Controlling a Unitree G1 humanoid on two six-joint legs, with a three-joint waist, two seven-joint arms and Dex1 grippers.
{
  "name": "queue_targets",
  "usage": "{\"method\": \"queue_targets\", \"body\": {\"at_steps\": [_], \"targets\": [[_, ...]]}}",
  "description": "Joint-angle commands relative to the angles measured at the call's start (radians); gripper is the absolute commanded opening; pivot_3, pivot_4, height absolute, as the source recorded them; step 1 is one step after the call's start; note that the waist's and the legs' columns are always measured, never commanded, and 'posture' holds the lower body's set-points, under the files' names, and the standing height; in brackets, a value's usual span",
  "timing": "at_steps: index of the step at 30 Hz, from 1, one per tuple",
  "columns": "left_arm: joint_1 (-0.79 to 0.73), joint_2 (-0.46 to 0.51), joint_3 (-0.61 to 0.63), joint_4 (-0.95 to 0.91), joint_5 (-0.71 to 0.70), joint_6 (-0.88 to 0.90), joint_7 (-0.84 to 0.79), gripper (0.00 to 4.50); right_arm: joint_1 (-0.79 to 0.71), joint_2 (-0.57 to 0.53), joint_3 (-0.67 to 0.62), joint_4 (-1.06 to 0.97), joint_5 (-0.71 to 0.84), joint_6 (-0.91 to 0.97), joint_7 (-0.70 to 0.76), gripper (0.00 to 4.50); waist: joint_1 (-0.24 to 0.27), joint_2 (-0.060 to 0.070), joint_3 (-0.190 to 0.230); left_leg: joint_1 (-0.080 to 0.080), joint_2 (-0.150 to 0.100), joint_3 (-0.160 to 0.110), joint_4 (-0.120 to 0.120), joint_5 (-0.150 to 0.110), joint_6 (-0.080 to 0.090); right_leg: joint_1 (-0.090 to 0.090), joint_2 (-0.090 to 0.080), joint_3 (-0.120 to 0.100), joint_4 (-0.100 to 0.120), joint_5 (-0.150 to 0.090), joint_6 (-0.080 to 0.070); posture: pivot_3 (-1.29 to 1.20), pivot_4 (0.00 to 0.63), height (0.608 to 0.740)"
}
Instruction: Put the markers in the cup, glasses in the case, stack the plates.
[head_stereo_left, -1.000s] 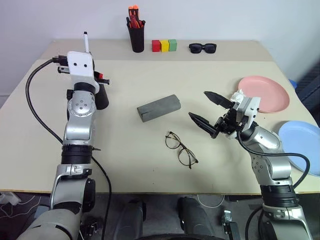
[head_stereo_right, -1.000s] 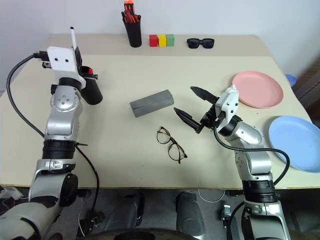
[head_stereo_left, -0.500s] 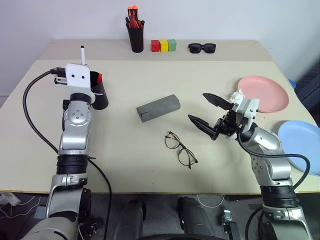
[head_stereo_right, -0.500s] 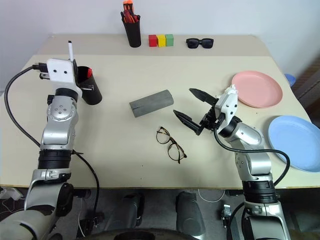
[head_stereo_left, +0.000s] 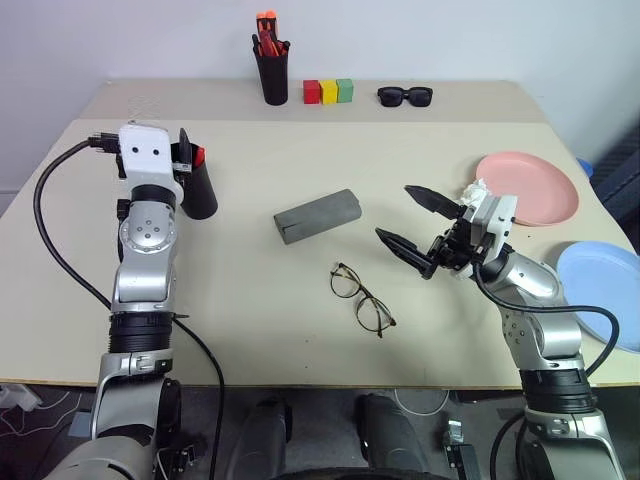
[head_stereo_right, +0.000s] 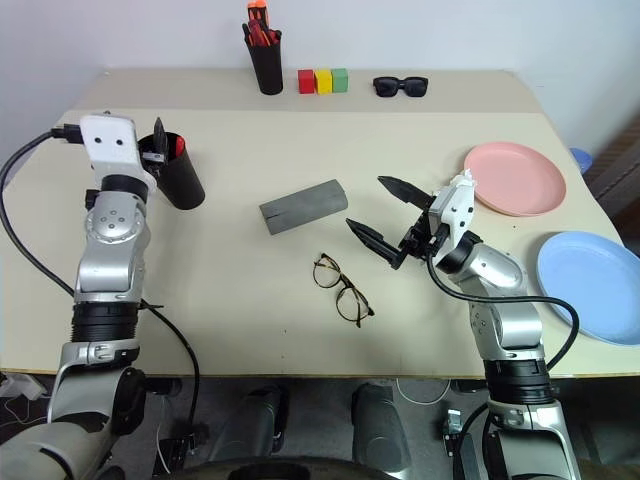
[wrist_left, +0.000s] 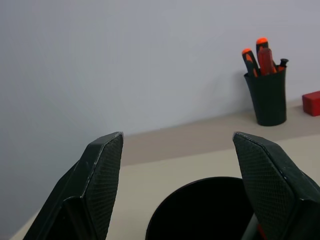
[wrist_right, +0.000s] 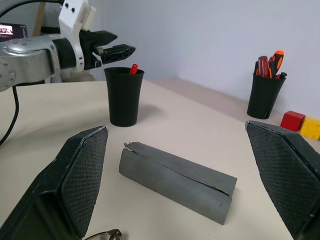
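Two grippers in play; left gripper (wrist_left: 177, 185) sits over the mouth of the cup (head_stereo_left: 200, 190) at upper left of the head view, jaws spread wide, nothing between them; a red-orange marker end (wrist_right: 133, 68) pokes above the rim, so at least one of the markers is in; can't see how many are inside.

Right gripper (head_stereo_left: 418, 222) hangs centre-right, fingers fully apart, empty, aimed toward the case (head_stereo_left: 318, 215) at mid-frame; the case looks closed along its seam.

Glasses (head_stereo_left: 362, 298) lie folded on the table (head_stereo_left: 250, 300) just below the case, lower centre, clear of both arms.

Pink plate (head_stereo_left: 530, 187) at right edge, blue plate (head_stereo_left: 600, 292) below it, side by side, not stacked.

Judgement: marker step looks finished or nearly so; glasses next; that calls for a gentle pinch on the thin frame, plus getting the case open.

No readable labels or writing anywhere.
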Motion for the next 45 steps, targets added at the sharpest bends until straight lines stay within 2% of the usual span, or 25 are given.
{"method": "queue_targets", "body": {"at_steps": [1,6,9,12,14,17,19,25,28,30,36,45], "targets": [[-0.075,-0.02,-0.019,-0.17,-0.139,0.158,-0.113,3.54,0.003,-0.025,0.002,-0.104,-0.02,0.061,-0.06,4.5,0.003,0.0,0.0,0.0,0.0,0.0,0.0,0.0,0.0,0.0,0.0,0.0,0.0,0.0,0.0,0.0,0.15,0.74],[-0.054,-0.014,-0.115,-0.315,-0.309,0.362,-0.33,3.54,0.093,-0.059,-0.035,-0.217,-0.032,0.126,-0.125,4.5,-0.001,0.0,0.0,0.0,0.0,0.0,-0.001,0.0,0.0,0.0,0.0,0.0,-0.001,0.0,0.0,0.0,0.15,0.74],[-0.016,0.022,-0.184,-0.344,-0.365,0.436,-0.463,3.54,0.161,-0.082,-0.067,-0.285,-0.056,0.155,-0.18,4.5,-0.005,0.0,0.0,0.0,0.0,0.0,-0.001,0.0,0.0,0.0,0.0,0.0,-0.001,-0.001,0.0,0.0,0.15,0.74],[0.021,0.095,-0.265,-0.341,-0.371,0.457,-0.603,3.54,0.23,-0.109,-0.092,-0.336,-0.095,0.203,-0.239,4.5,-0.008,0.001,0.0,0.0,0.0,0.0,0.0,0.0,0.0,0.0,0.001,0.001,0.0,-0.001,0.0,0.0,0.15,0.74],[0.041,0.151,-0.301,-0.326,-0.401,0.428,-0.751,3.54,0.28,-0.121,-0.111,-0.37,-0.087,0.238,-0.254,4.5,-0.006,0.001,0.0,0.001,0.001,0.0,0.0,0.0,0.0,0.0,0.001,0.001,0.0,-0.001,-0.001,0.0,0.15,0.74],[-0.003,0.225,-0.37,-0.225,-0.337,0.364,-0.876,3.54,0.333,-0.129,-0.131,-0.396,-0.056,0.292,-0.261,4.5,-0.002,0.001,0.0,0.0,0.001,0.0,0.0,0.0,0.0,0.0,0.001,0.001,0.0,-0.003,-0.004,0.0,0.15,0.74],[-0.064,0.232,-0.404,-0.14,-0.287,0.326,-0.902,3.54,0.346,-0.119,-0.139,-0.394,-0.049,0.29,-0.263,4.5,0.002,0.001,0.0,0.0,0.001,0.0,0.001,0.0,0.0,0.001,0.001,0.001,-0.001,-0.003,-0.005,0.0,0.15,0.74],[-0.18,0.155,-0.43,0.042,-0.218,0.345,-0.885,3.54,0.384,-0.092,-0.133,-0.372,-0.087,0.22,-0.275,4.5,-0.001,0.001,0.0,0.001,0.001,0.0,0.001,0.0,0.001,0.003,0.001,0.001,-0.003,-0.003,-0.002,0.0,0.15,0.74],[-0.167,0.137,-0.427,0.031,-0.221,0.365,-0.903,3.54,0.398,-0.086,-0.129,-0.368,-0.097,0.195,-0.277,4.5,-0.006,0.001,0.0,0.001,0.001,0.0,-0.001,-0.001,0.003,0.002,0.001,0.001,-0.002,-0.002,-0.001,0.0,0.15,0.74],[-0.129,0.127,-0.406,-0.024,-0.276,0.443,-0.917,3.54,0.401,-0.08,-0.124,-0.354,-0.107,0.17,-0.275,4.5,-0.007,0.001,0.0,0.0,0.001,0.0,-0.001,-0.001,0.003,0.0,0.001,0.001,-0.001,-0.002,-0.001,0.0,0.15,0.74],[-0.073,0.173,-0.359,-0.131,-0.368,0.584,-0.968,3.54,0.362,-0.076,-0.103,-0.315,-0.12,0.146,-0.267,4.5,-0.005,0.001,0.0,0.0,0.001,0.0,0.0,-0.001,0.003,0.001,0.001,0.001,0.0,-0.002,-0.001,0.0,0.15,0.74],[-0.046,0.19,-0.378,-0.148,-0.34,0.639,-0.901,3.54,0.307,-0.082,-0.083,-0.292,-0.121,0.146,-0.254,4.5,-0.002,0.001,0.0,0.0,0.001,0.0,0.0,-0.001,0.003,0.001,0.001,0.001,-0.001,-0.002,-0.001,0.0,0.15,0.74]]}}
